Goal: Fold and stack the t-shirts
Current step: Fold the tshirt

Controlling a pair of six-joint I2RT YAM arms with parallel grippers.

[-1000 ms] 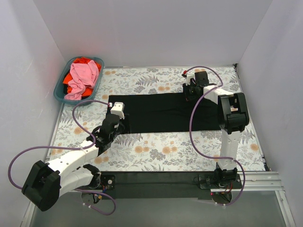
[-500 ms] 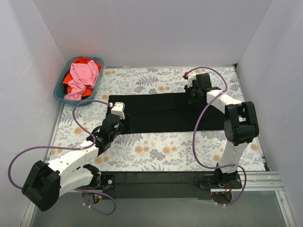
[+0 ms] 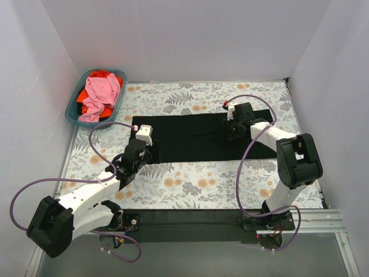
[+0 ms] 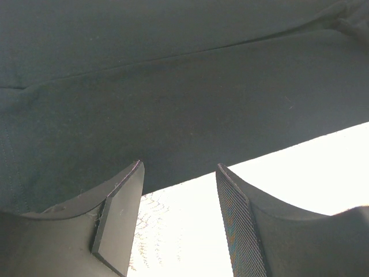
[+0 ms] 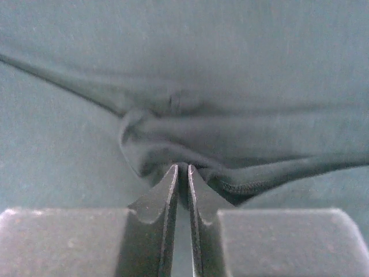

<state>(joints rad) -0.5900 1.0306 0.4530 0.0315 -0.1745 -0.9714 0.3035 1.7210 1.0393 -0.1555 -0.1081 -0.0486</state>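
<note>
The large black t-shirt (image 3: pixel 190 138) lies spread across the middle of the floral table. My right gripper (image 3: pixel 232 128) is shut on a pinched fold of the black t-shirt (image 5: pixel 190 144) near its right part, and the hem bunches up at the jaws (image 5: pixel 182 173). My left gripper (image 3: pixel 144 154) is open at the shirt's near left edge, with the black cloth (image 4: pixel 173 104) just beyond its fingertips (image 4: pixel 179 173) and nothing between them. A pink t-shirt (image 3: pixel 99 92) and an orange-red t-shirt (image 3: pixel 87 108) lie heaped in the basket.
The teal plastic basket (image 3: pixel 73 115) stands at the far left corner against the wall. White walls close in the table on the left, back and right. Purple cables loop from both arms.
My right gripper has moved toward the near side, from the shirt's far right corner to over the black cloth, dragging the pinched cloth with it. The left arm has not moved.
</note>
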